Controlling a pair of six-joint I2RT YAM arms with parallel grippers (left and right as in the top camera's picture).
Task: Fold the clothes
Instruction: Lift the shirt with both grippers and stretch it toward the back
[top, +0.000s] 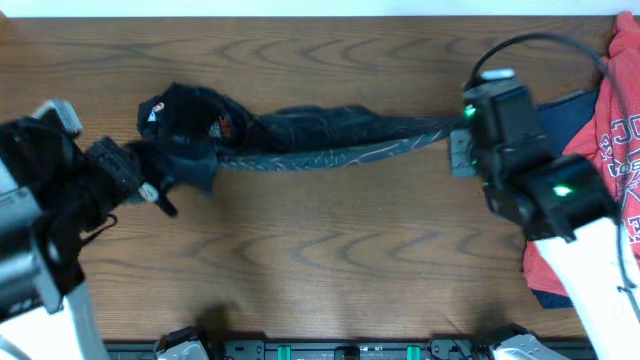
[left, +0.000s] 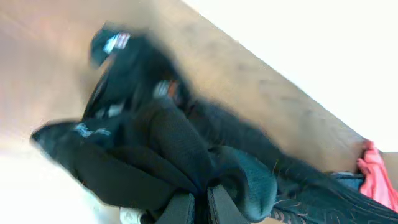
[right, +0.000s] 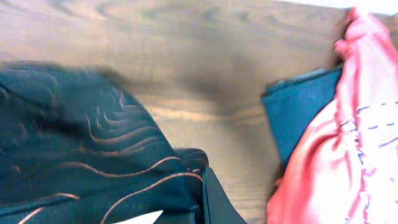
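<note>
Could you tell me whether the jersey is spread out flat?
No, the jersey is bunched into a narrow strip above the table.

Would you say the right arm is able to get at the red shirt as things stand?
Probably not yet: the right gripper seems shut on the black jersey. The red shirt lies close beside it, uncovered, so letting go should free the way.

- Brown wood-grain surface (top: 330, 260).
- Black jersey (top: 300, 140) stretched lengthwise across the far half, held up above the wood by both grippers.
- Red garment (top: 612, 120) heaped at the right edge, lying over a navy garment (top: 562, 112).
</note>
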